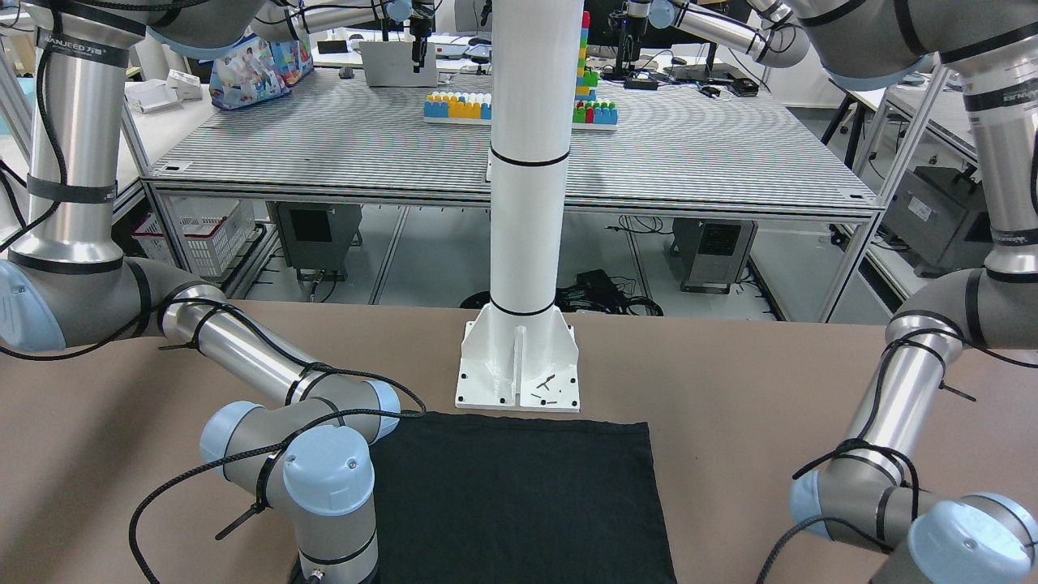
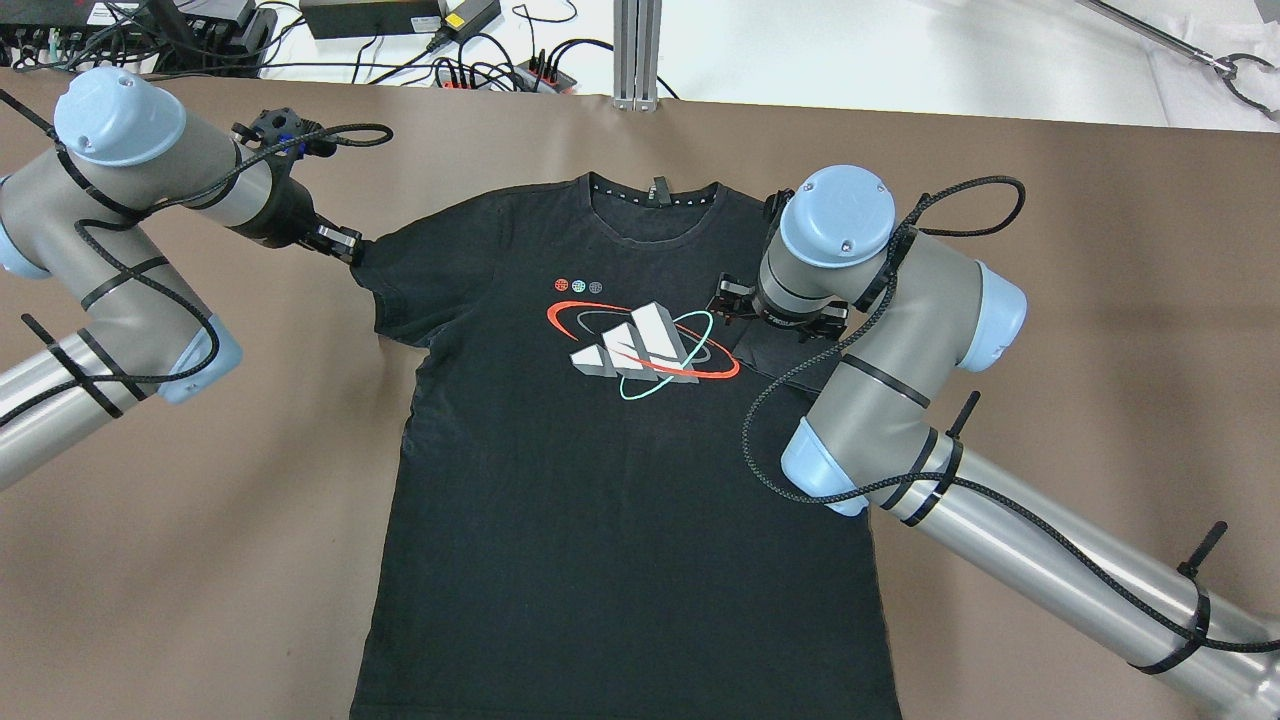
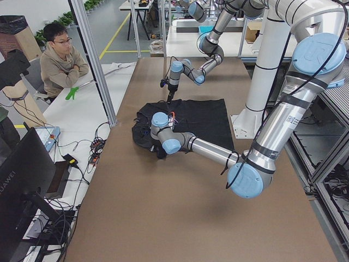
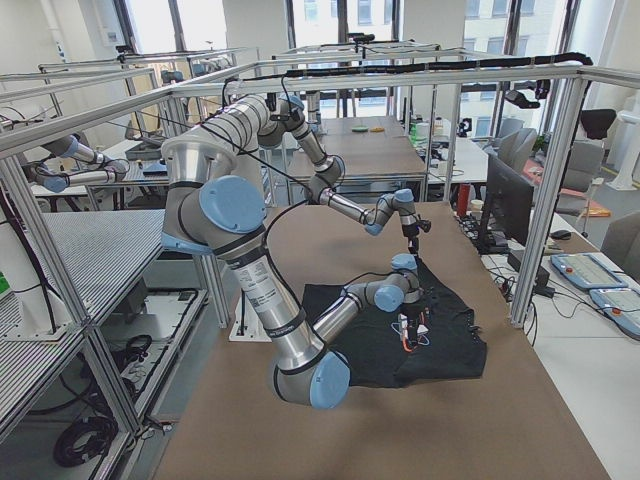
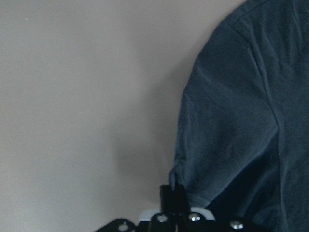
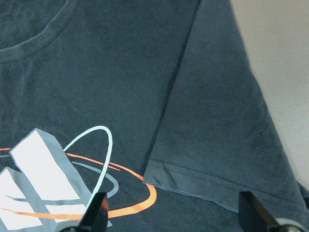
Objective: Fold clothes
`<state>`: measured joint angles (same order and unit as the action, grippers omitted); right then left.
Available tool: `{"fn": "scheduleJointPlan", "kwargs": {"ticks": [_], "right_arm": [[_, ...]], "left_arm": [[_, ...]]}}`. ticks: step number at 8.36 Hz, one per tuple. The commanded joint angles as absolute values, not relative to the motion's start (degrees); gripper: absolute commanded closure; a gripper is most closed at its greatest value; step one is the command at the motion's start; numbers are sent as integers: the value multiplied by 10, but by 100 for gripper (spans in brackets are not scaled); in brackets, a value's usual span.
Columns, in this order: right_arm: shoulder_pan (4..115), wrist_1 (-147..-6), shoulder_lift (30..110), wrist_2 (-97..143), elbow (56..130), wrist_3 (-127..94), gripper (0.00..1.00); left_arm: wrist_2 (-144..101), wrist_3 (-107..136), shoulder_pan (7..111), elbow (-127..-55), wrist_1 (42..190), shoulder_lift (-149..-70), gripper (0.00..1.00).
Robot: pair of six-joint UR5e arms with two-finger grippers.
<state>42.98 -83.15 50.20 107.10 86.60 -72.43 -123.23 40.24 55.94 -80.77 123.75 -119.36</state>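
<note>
The clothes are one black T-shirt [image 2: 600, 500] with a red, teal and white chest print [image 2: 640, 345], lying face up on the brown table with its collar at the far side. My left gripper [image 2: 345, 243] is shut on the hem of the outspread sleeve; the left wrist view shows it [image 5: 174, 193] pinching that hem. The other sleeve [image 6: 217, 145] lies folded inward over the chest. My right gripper [image 6: 174, 212] hovers open just above that sleeve, its fingers spread wide apart. In the overhead view those fingers stick out from under the right wrist.
The white post's base [image 1: 519, 365] stands at the shirt's bottom hem [image 1: 519, 503]. Cables and power strips [image 2: 480, 70] lie beyond the table's far edge. A person [image 3: 60, 60] sits beside the table. Bare brown tabletop [image 2: 1100, 250] spreads on both sides of the shirt.
</note>
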Motion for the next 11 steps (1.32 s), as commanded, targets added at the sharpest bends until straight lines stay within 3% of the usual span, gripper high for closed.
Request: {"fn": "scheduleJointPlan", "kwargs": {"ticks": [1,3,6,11], "right_arm": [[430,-831,504,1071,866,-724,5],[430,-831,509,1071,866,-725,5],[430,-831,516,1071,867,-725,5],[417,-831,516,1071,865,-723,5]], "left_arm": [[-1216,476,515,-882,1221,-1170,100],[-1125,544,432,-873,1215,-1220,100],[-1107,582,419,-753,1206,-1340,100],[-1078,582,419,-667,1211,-1393,100]]}}
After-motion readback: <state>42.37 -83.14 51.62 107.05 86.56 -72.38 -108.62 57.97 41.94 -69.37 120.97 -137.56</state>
